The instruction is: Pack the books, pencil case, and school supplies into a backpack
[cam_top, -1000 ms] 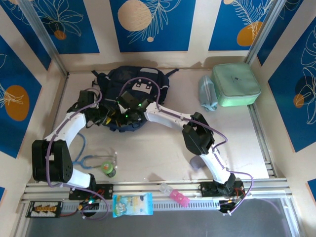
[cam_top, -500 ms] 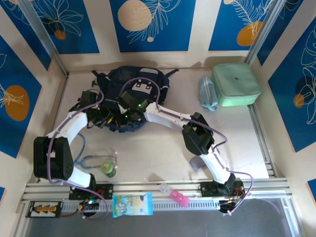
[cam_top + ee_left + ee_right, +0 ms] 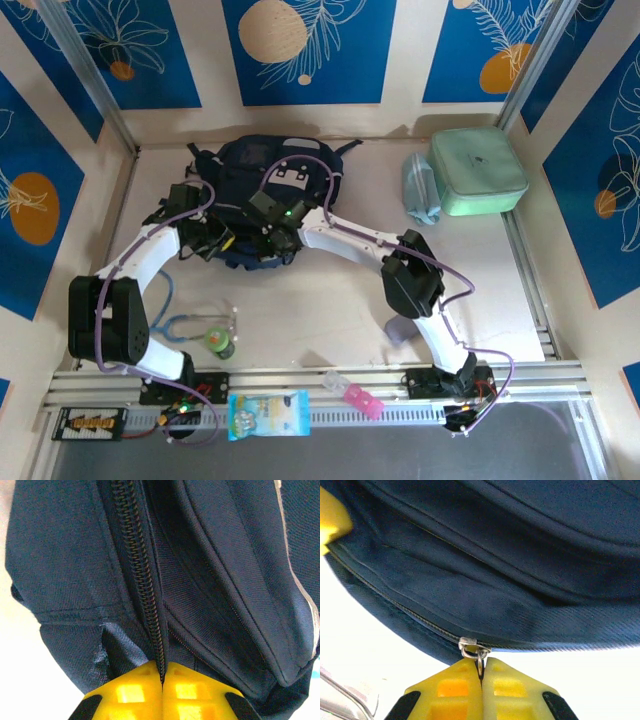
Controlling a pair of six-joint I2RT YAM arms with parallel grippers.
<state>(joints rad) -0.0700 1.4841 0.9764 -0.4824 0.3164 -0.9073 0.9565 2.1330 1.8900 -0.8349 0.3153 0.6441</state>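
The navy backpack point(image 3: 285, 165) lies at the back middle of the table, its near edge bunched between both arms. My left gripper point(image 3: 228, 243) is shut on the backpack's zipper edge point(image 3: 145, 595); the yellow jaws meet with the zipper tape pinched between them. My right gripper point(image 3: 271, 242) is shut on the metal zipper pull point(image 3: 479, 656), just under the silver slider point(image 3: 468, 644). The zipper line point(image 3: 395, 607) runs off to the left of the slider. The books are out of view.
A mint-green square case point(image 3: 477, 172) and a pale blue pouch point(image 3: 419, 189) sit at the back right. Near the front left lie a grey-blue looped tube point(image 3: 178, 325) and a small green bottle point(image 3: 220, 343). A printed packet point(image 3: 268, 415) and a pink item point(image 3: 358, 396) rest on the front rail.
My left gripper has closed on the zipper edge. The right arm has shifted a little right and to the front with the pull, and the backpack's near edge moved with it.
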